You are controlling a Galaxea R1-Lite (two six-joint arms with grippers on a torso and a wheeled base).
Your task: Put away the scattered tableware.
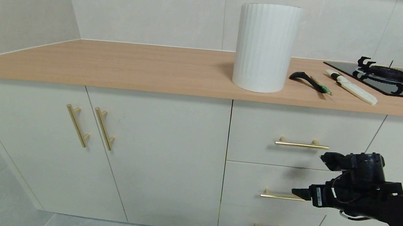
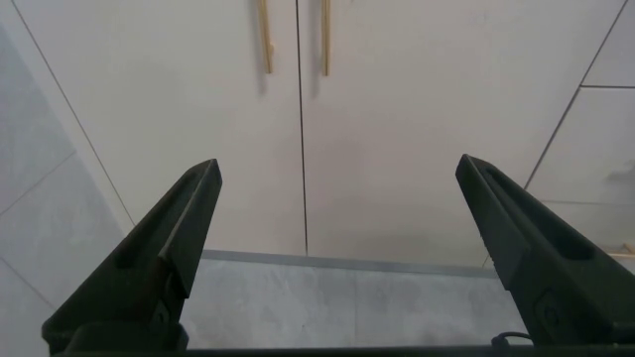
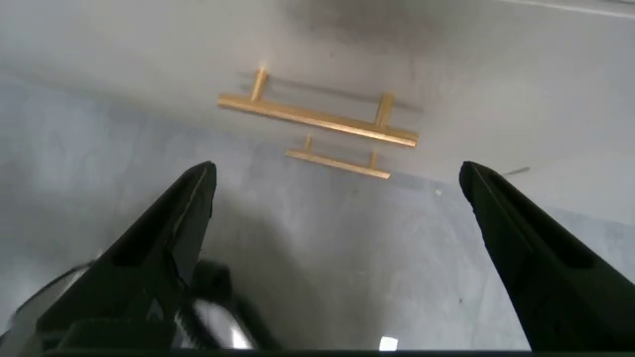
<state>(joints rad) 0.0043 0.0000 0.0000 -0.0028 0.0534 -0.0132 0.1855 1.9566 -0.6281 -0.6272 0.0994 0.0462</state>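
on the bench (image 1: 117, 63) the spoon (image 1: 308, 80) and white utensil (image 1: 352, 87) lie loose, nothing put away, the right hand (image 1: 314, 175) open and empty before the drawers (image 1: 250, 178).

On counter (image 1: 135, 65): canister (image 1: 264, 48) — spoon (image 1: 308, 81), then knife (image 1: 352, 87), to its right

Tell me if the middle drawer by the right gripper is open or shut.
Shut. The middle drawer front lies flush with the top drawer and bottom drawer; the open right gripper hangs before its handle.
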